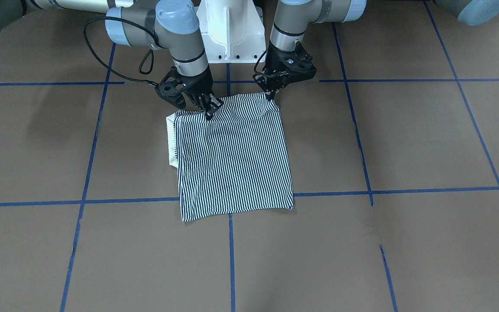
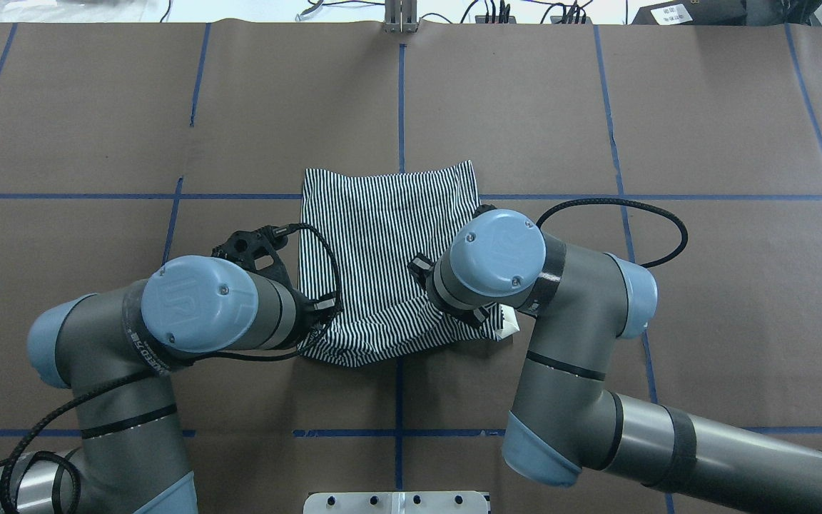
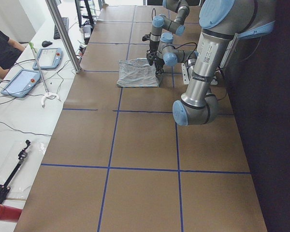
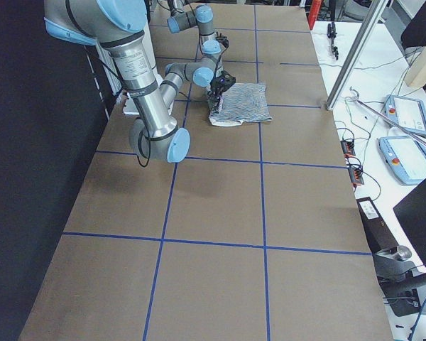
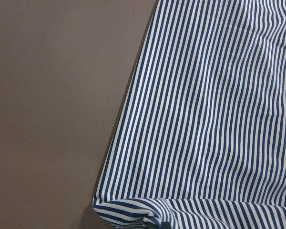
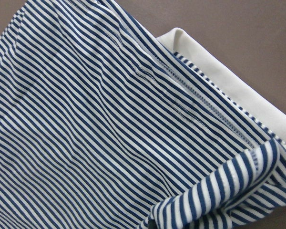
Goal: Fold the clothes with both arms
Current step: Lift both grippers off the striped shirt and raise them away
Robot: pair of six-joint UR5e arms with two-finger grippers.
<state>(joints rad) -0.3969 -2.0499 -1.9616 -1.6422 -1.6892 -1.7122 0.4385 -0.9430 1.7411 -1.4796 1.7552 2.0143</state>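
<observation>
Both tools grip the shirt [image 1: 236, 160] along the edge nearest my base. My left tool [image 1: 271, 96] is closed narrow on 1 corner, and my right tool [image 1: 209, 112] is closed narrow on the same edge, well in from the other, beside the collar [image 1: 171, 138]. I judge the fold needs an even lift, a taut edge and a square landing on the far hem. The rest of the shirt lies flat on the table [image 1: 405, 138], stretching away from both tools.

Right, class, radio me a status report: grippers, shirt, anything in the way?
Left gripper shut on shirt corner. Right gripper shut on same edge. Shirt folded square, collar peeking out. Nothing in the way.
</observation>
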